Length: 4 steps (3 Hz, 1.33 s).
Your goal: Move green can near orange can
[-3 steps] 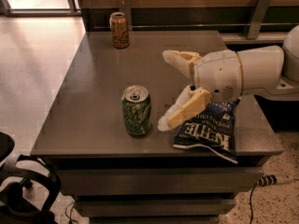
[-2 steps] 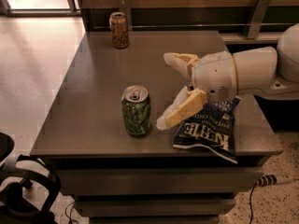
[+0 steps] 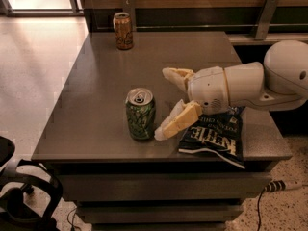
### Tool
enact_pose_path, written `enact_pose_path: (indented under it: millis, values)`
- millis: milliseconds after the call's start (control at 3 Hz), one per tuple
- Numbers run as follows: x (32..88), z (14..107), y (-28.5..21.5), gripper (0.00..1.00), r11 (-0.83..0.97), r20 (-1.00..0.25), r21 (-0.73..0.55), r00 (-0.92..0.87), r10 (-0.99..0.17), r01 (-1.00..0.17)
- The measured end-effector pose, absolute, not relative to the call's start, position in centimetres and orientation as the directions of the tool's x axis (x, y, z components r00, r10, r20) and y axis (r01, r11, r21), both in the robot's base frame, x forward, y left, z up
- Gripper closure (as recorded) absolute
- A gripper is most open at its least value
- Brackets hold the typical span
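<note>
Gripper (image 3: 163,103) has edged in toward the green can (image 3: 140,114), which has not budged.
Its fingers (image 3: 180,121) spread wide and empty, the lower tip just beside the can at its 3 o'clock. The can stands upright near the front edge of the desk (image 3: 96,81), long axis vertical, pull-tab top up; the orange can (image 3: 123,31) is well apart at its 12 o'clock. Thin smooth metal, probably light and slippery: best gripped across mid-body.

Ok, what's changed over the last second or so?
The open end effector edged left, closer to the green can, without gripping it. The green can, the orange can at the far edge and the chip bag stayed put.
</note>
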<state>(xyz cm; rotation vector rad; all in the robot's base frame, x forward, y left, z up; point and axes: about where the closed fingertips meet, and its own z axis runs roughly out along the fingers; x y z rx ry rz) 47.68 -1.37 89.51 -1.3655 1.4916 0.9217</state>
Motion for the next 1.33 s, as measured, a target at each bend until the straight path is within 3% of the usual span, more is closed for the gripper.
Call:
enact_pose_path:
  millis: [1000,1333]
  values:
    - [46.9,86.5,1.4,0.0,0.102,-0.972,0.007,-0.03,-0.231,-0.995]
    - [46.8,86.6,1.5,0.18,0.098,-0.972,0.005,-0.027,-0.233,-0.995]
